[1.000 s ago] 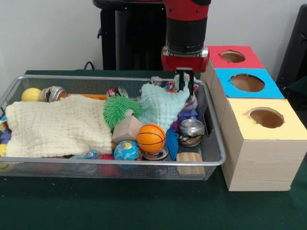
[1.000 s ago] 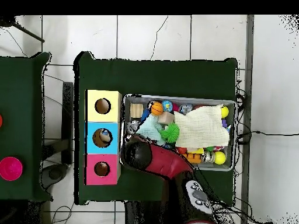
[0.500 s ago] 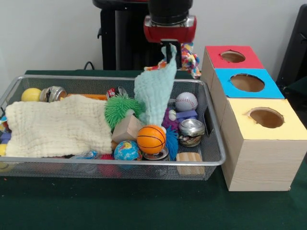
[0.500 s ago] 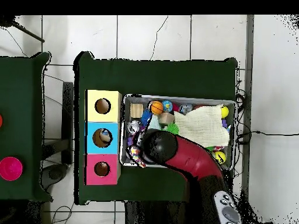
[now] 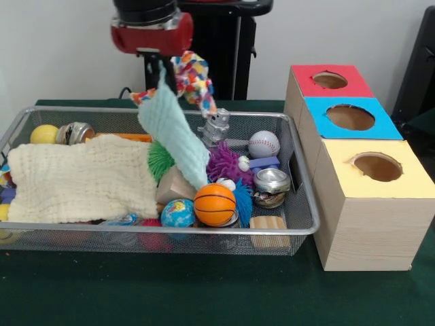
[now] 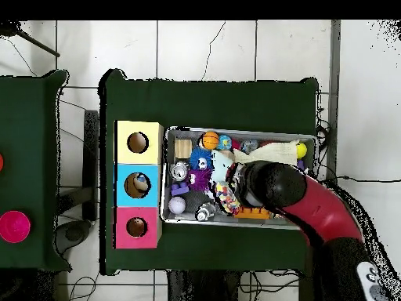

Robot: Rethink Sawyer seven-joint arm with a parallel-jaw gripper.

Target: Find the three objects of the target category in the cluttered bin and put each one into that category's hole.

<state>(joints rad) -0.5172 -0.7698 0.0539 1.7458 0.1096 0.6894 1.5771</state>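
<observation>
My tool (image 5: pixel 161 64) has swung from the boxes' side toward the wire bin's (image 5: pixel 302 224) middle, pinching the mint cloth (image 5: pixel 175 132) and a multicoloured cloth. Both hang directly beneath it, uncovering a baseball (image 5: pixel 264 144).

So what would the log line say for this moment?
claw: shut on mint cloth | cloth: lifted over bin | multicoloured cloth: dangling alongside | holes: untouched

Cream cloth (image 5: pixel 81 180) hides bin items beneath; item inside blue hole (image 6: pixel 139 185) perhaps toy, unclear.
</observation>
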